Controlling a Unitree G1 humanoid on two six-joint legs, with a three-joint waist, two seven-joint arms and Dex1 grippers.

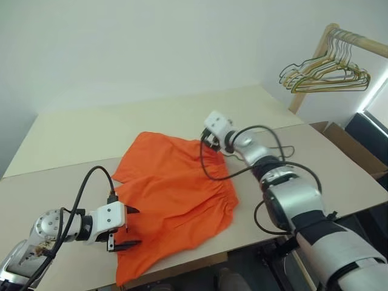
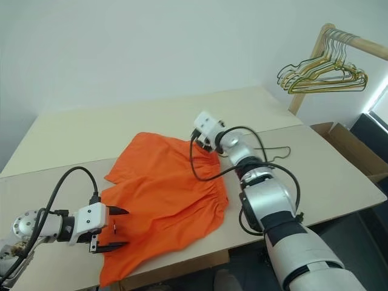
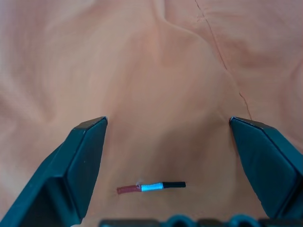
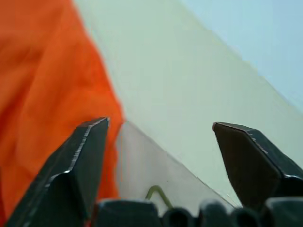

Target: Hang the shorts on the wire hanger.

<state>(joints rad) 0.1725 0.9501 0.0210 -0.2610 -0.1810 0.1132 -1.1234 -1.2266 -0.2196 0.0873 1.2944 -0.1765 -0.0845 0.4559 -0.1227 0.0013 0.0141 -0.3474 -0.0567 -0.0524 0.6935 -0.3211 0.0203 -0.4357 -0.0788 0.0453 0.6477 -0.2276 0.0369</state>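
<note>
The orange shorts lie spread flat in the middle of the table, with the gathered waistband toward the right. My left gripper is open over the near left part of the shorts, and orange cloth shows between its fingers. My right gripper is open just above the shorts' far right corner and holds nothing. The thin wire hanger lies on the table right of the shorts, mostly hidden behind my right arm. A bent end of its olive wire shows in the right wrist view.
A wooden rack at the far right carries a bunch of gold and green hangers. A cardboard box stands off the table's right edge. The table's near edge runs just below the shorts' hem.
</note>
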